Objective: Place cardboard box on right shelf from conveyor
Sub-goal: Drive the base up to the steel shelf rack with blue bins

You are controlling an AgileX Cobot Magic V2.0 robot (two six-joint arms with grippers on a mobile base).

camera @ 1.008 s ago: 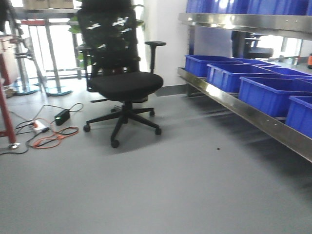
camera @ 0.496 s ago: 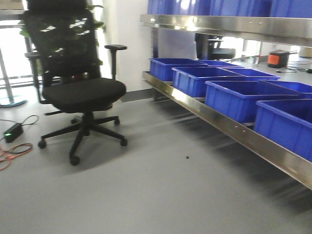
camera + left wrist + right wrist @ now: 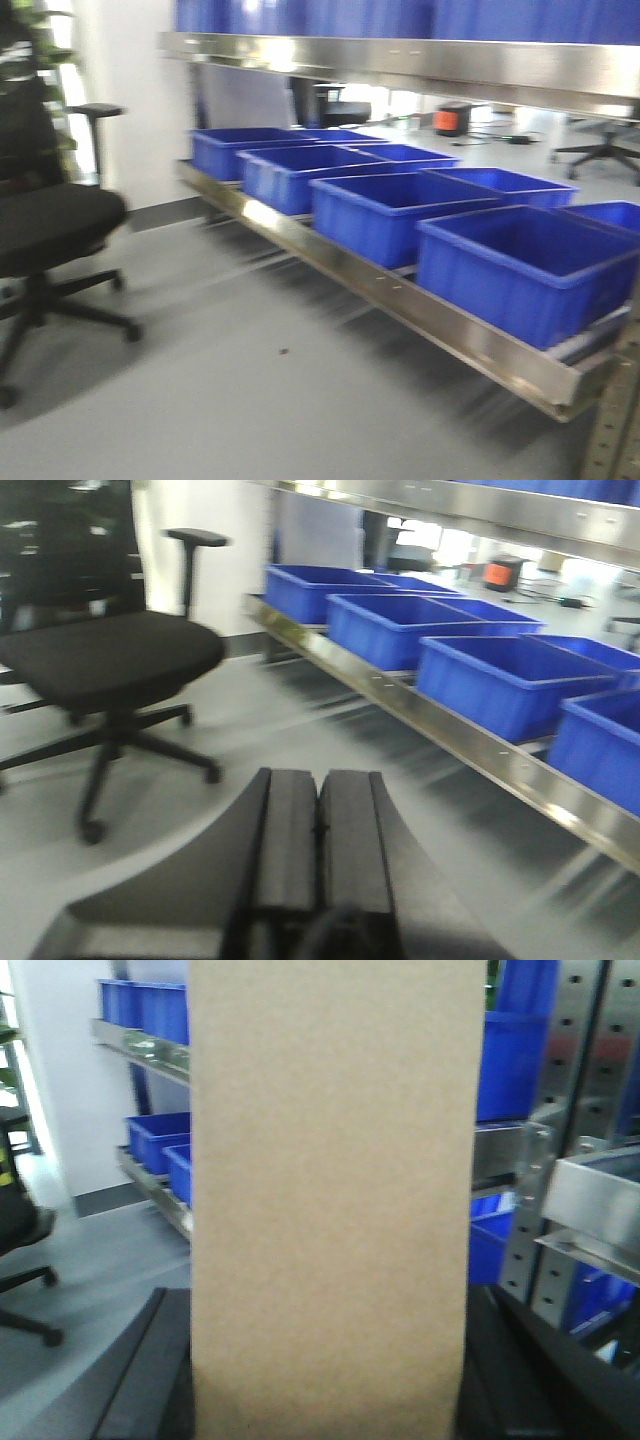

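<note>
Tan cardboard box (image 3: 335,1200) is sitting upright clamped between right jaws, left jaws pressing together empty, carry step looking underway, next needing lining up with the right shelf (image 3: 440,325), clearing the blue bins (image 3: 510,265).

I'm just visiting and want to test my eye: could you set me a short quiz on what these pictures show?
1. True or false: the left gripper is shut with nothing in it.
2. What does the right gripper hold? A) a bottle B) the cardboard box C) a cable
3. What colour are the bins standing on the steel shelf?
Key: 1 true; 2 B; 3 blue.
</note>
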